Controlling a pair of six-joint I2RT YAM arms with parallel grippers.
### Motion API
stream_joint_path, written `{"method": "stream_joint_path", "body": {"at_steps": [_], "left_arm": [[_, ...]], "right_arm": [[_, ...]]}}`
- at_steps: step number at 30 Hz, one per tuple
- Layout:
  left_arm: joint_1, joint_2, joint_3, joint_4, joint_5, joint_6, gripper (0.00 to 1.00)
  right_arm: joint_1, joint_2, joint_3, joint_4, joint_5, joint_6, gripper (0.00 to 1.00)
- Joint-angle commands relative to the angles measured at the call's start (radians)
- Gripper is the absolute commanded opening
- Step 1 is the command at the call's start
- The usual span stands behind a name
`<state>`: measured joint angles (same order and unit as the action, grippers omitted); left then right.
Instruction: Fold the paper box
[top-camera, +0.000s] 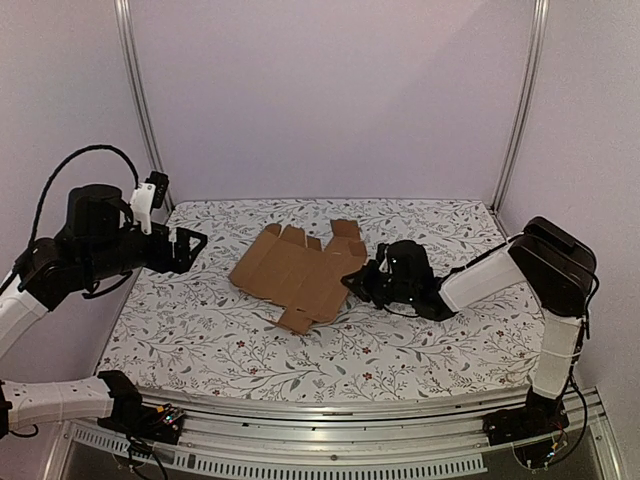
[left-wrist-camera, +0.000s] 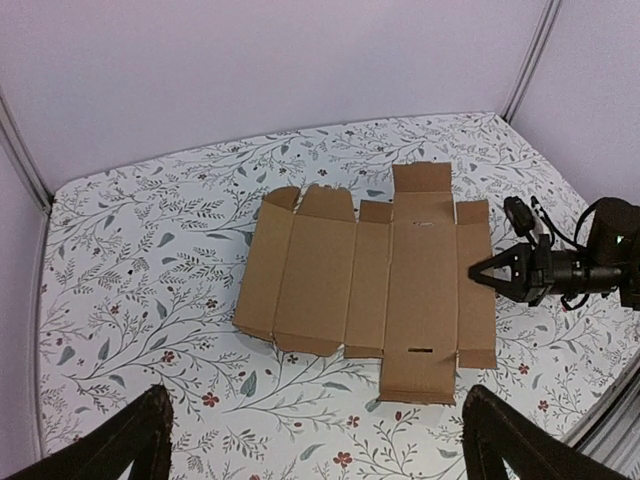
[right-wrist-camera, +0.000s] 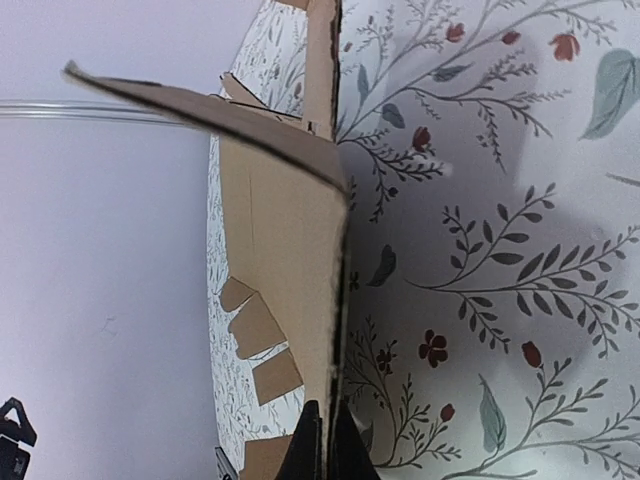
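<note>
From above, we see the paper box (top-camera: 297, 275) lying unfolded and nearly flat at the middle of the floral table (top-camera: 200, 340). Its long axis runs across the table from one arm towards the other. The right gripper (top-camera: 352, 282) is low at the box's right end and touches it. The left gripper (top-camera: 192, 243) hangs raised, apart from the left end. The right arm is therefore the nearer one, and the box lies to the left of its claw.

In the left wrist view, the left fingers (left-wrist-camera: 135, 440) stand wide apart at the bottom corners with nothing between them. The whole sheet is spread out beyond them, creases running away from the camera, flaps at both long sides. The right claw's tip sits at the outermost right panel.

In the right wrist view, we look along the cardboard edge-on. The fingertips are pinched together on that edge panel, which seems slightly lifted off the cloth. We judge that the fold turns on this grip.

We find no brand, label or writing anywhere; the cardboard is plain brown.
</note>
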<state>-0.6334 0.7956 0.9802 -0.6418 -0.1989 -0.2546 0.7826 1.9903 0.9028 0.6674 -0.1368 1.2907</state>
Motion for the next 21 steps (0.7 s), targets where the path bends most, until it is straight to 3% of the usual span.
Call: {"method": "stream_joint_path", "body": {"at_steps": [1,7,15,21], "left_arm": [[0.015,0.034,0.052,-0.011,-0.001,-0.004,0.99],[0.015,0.067,0.155,-0.063,-0.029,-0.01,0.99],[0.014,0.108,0.237,-0.093,-0.007,-0.007,0.99],[0.014,0.12,0.269,-0.119,0.003,0.001,0.99]], "right_arm": [[-0.004,-0.159,0.029,-0.225,-0.043,-0.16,0.0],[-0.05,-0.31,0.083,-0.506,-0.194,-0.343,0.0],[-0.083,-0.47,0.355,-1.155,-0.262,-0.794,0.0],[-0.103,-0.539,0.553,-1.553,-0.333,-1.033,0.0]]}}
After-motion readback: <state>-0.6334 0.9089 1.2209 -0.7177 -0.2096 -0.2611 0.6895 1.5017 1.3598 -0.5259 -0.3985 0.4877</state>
